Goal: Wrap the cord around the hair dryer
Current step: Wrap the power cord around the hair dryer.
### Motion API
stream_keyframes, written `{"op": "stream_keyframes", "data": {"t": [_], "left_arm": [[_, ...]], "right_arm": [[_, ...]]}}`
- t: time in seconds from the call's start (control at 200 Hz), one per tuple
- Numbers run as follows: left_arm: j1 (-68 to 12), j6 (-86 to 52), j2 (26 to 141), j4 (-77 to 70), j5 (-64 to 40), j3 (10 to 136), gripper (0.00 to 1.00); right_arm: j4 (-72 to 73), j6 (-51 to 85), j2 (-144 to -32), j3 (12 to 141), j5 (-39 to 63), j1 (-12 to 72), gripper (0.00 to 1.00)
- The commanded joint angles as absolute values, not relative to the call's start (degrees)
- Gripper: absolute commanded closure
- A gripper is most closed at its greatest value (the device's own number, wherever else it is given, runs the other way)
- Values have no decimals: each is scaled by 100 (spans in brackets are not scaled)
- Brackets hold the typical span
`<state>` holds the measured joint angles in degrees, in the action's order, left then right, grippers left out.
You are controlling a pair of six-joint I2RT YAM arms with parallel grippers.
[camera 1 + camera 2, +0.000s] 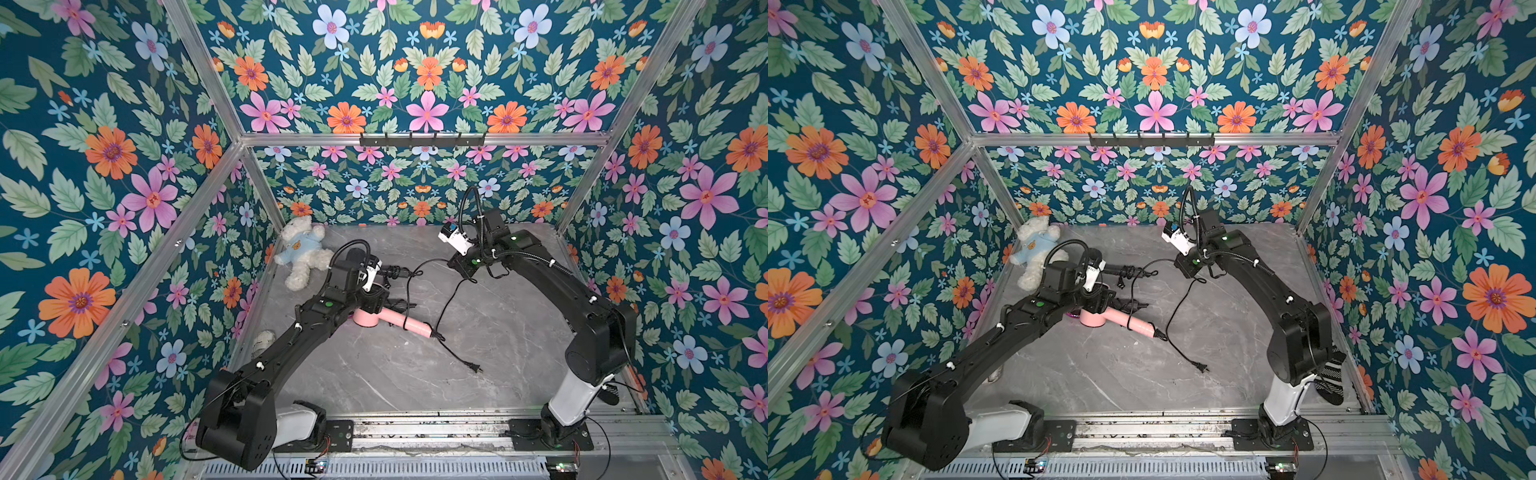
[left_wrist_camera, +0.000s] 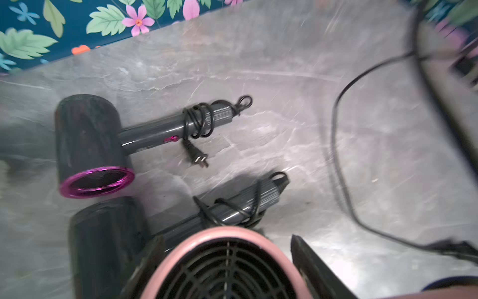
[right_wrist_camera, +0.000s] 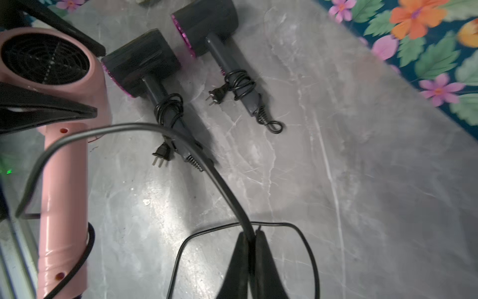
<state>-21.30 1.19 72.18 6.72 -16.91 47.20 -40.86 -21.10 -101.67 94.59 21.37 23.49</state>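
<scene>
While snug in left gripper (image 2: 225, 246), hair dryer (image 1: 395, 321), handle rightward; cord (image 3: 222, 184) in right gripper (image 3: 251, 234).

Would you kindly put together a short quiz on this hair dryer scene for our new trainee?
1. How many dark dryers lie with cords wound round their handles?
2. True or false: the plug of the pink dryer's cord lies loose on the table.
3. What do the right jaws grip? A. the plug B. the cord C. a dark dryer

Key: 1. two; 2. true; 3. B.
</scene>
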Motion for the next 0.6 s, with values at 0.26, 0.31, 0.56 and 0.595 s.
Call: {"op": "stream_keyframes", "data": {"t": [0.26,0.31,0.56,0.595], "left_arm": [[-975,-3585,6952,-3691,-3380,3321,100],[-903,-4022,6993,-3928,-3080,3254,100],[-729,-5406,7193,-3915,-1085,3123,100],[-728,-5452,7213,-3611,-828,3197,100]], "right_arm": [[-2167,-732,-10090,7838,3841,1892,100],[-2111,-578,-10092,7695,3778,1894,100],[-2460,-442,-9757,6958,2734,2200,100],[-2597,-517,-9690,6878,2496,2311,100]]}}
